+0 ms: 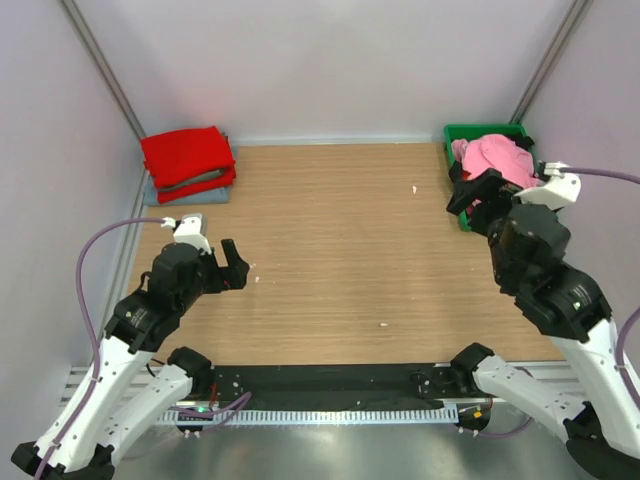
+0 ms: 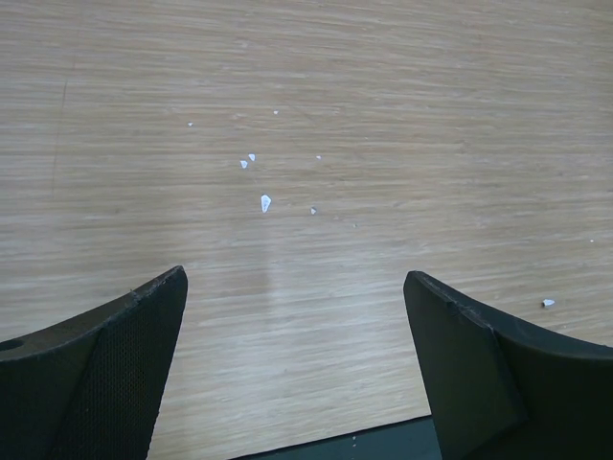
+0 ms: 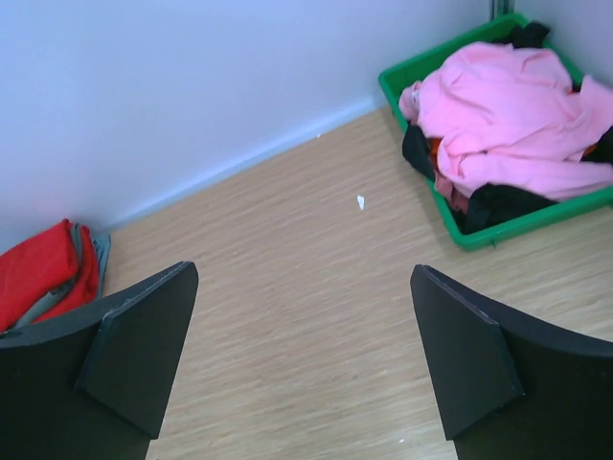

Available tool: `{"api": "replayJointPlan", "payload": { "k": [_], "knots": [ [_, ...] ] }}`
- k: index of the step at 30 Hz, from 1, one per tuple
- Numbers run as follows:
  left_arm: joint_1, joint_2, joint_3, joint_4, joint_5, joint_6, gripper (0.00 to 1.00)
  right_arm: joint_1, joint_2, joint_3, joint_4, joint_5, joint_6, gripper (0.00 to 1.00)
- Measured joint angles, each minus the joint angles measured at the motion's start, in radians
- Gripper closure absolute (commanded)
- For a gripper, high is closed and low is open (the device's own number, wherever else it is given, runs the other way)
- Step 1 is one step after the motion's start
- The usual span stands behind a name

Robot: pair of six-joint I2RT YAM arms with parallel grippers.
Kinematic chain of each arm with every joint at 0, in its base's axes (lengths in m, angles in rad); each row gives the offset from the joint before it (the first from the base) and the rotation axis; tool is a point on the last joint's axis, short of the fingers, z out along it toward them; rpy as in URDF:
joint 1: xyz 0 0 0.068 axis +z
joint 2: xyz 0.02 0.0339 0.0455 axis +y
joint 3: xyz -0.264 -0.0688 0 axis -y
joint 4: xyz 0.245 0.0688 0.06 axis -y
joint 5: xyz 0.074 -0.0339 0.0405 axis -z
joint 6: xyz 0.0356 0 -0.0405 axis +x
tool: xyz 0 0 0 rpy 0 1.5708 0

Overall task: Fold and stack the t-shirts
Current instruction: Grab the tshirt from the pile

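L arm bent low, L gripper (image 2: 295, 287) jaws wide apart, empty. R arm stretched fwd, R gripper (image 3: 303, 278) same, empty.

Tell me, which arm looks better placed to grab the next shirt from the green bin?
Probably the right: the right gripper, open, hovers beside the green bin holding the pink shirt; the left gripper, also open, is across the table.

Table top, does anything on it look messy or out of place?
Small white scraps lie scattered on the table. The pink shirt sits crumpled in the bin, unlike the folded red shirt far left.
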Motion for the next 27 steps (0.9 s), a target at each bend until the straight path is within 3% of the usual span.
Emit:
{"api": "replayJointPlan", "payload": {
  "k": [6, 10, 13, 18, 21, 27],
  "knots": [
    [0.000, -0.004, 0.000, 0.000, -0.002, 0.001, 0.02, 0.000, -0.068, -0.029, 0.069, -0.045, -0.129, 0.00],
    [0.000, -0.004, 0.000, 0.000, -0.001, 0.001, 0.02, -0.002, 0.037, -0.013, 0.127, -0.039, -0.189, 0.00],
    [0.000, -0.004, 0.000, -0.002, -0.001, 0.001, 0.01, -0.061, 0.218, 0.095, 0.124, -0.058, -0.226, 0.00],
    [0.000, -0.004, 0.000, -0.004, -0.001, 0.001, 0.01, -0.419, 0.632, 0.393, 0.086, -0.197, -0.201, 0.04],
    [0.000, -0.004, 0.000, -0.004, -0.001, 0.001, 0.01, -0.548, 0.833, 0.487, 0.029, -0.219, -0.195, 0.08],
    [0.000, 0.006, 0.000, -0.004, -0.002, 0.001, 0.01, -0.589, 1.184, 0.734, -0.092, -0.286, -0.195, 0.14]
  ]
}}
